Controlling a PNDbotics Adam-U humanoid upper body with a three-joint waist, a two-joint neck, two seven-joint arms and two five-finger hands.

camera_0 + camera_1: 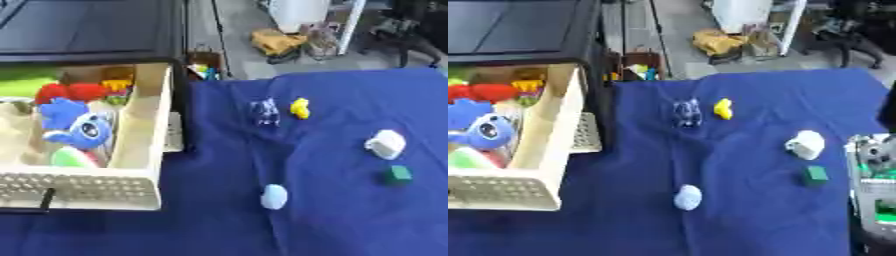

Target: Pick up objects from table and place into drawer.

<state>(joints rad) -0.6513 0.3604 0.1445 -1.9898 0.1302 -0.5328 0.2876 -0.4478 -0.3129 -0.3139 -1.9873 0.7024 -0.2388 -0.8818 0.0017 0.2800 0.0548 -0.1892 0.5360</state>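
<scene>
The cream drawer (140,145) stands pulled open at the left. It holds a blue plush toy (80,127), red pieces (68,91) and a green and pink thing (72,157). On the blue cloth (332,220) lie a small yellow toy (300,108), a small clear bluish thing (264,112), a white lump (385,144), a green cube (400,174) and a pale blue oval (274,196). A silver and green part of my right arm or hand (874,180) shows at the right edge, just right of the green cube and touching nothing. My left hand is out of sight.
A black cabinet top (87,27) lies behind the drawer. Beyond the table's far edge the floor holds a tan-yellow bundle and a white post (350,25). A dark basket of small things (203,62) stands at the cabinet's corner.
</scene>
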